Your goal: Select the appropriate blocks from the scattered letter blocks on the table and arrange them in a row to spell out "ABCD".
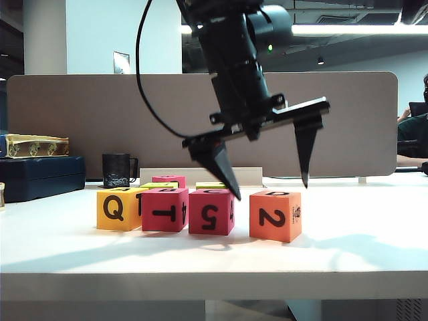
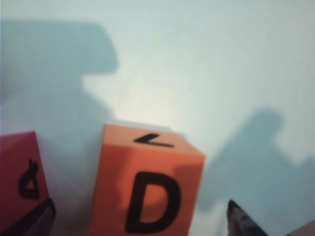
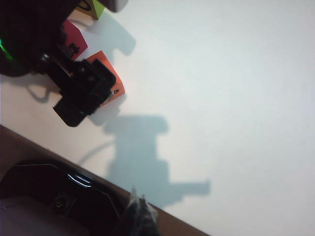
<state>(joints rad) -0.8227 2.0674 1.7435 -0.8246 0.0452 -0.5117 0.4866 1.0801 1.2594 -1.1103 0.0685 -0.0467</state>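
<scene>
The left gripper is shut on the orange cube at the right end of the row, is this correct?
Not quite. The left gripper is open: in the exterior view its jaws stand wide apart above the orange cube, not touching it. The cube does sit at the right end of the row.

From my remote station I see a grey-brown partition panel (image 1: 100, 127) spanning the rear edge of the white table (image 1: 348, 257); a black mug (image 1: 117, 170) stands before it at left; beside that, a dark blue case (image 1: 40, 175) carries a yellowish box (image 1: 33, 145); a white column (image 1: 43, 37) rises behind; ceiling strip lights (image 1: 348, 30) glow at upper right.
</scene>
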